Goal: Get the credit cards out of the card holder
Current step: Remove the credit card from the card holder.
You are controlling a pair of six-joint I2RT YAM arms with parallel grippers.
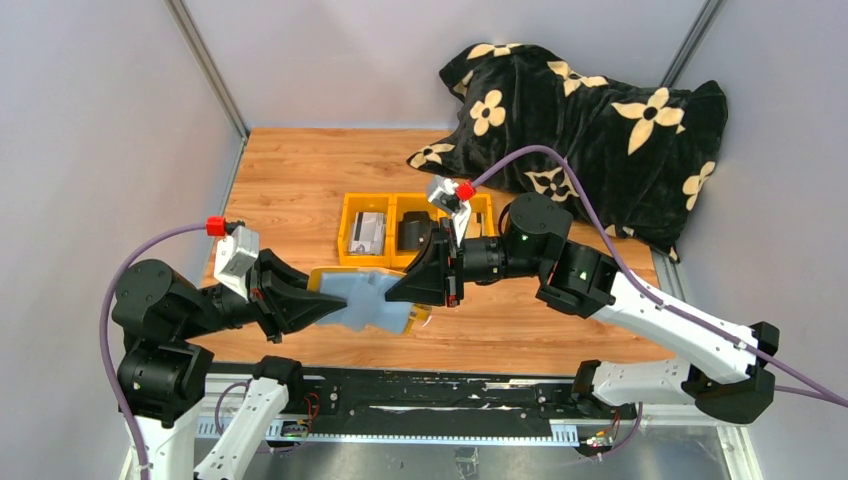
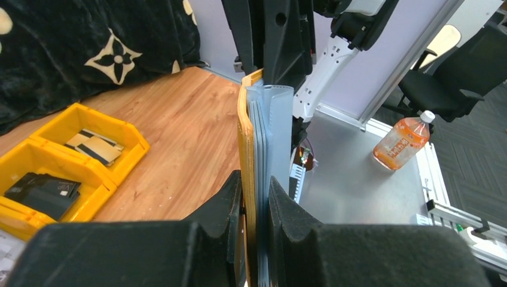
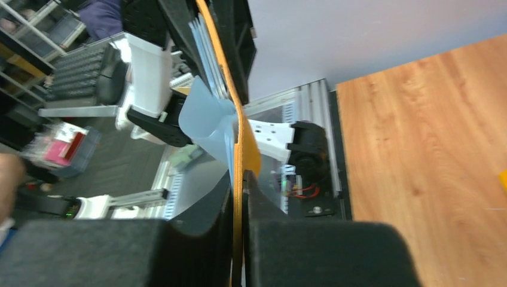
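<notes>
The mustard-yellow card holder point(image 1: 365, 300) is held open above the table's front edge, grey-blue inner faces up. My left gripper point(image 1: 305, 305) is shut on its left flap and my right gripper point(image 1: 420, 285) on its right flap. In the left wrist view the card holder point(image 2: 254, 137) stands edge-on in my left gripper point(image 2: 255, 191). In the right wrist view the card holder point(image 3: 239, 137) is pinched by my right gripper point(image 3: 239, 185). No card shows in its pockets. A pale credit card point(image 1: 369, 232) lies in the yellow tray; a striped card point(image 2: 92, 145) lies in another compartment.
The yellow three-compartment tray point(image 1: 345, 225) stands mid-table, with a black item point(image 1: 412, 232) in its middle compartment. A black flower-patterned cushion point(image 1: 590, 120) fills the back right. Metal posts stand at both back corners. An orange bottle point(image 2: 402, 140) lies beyond the table.
</notes>
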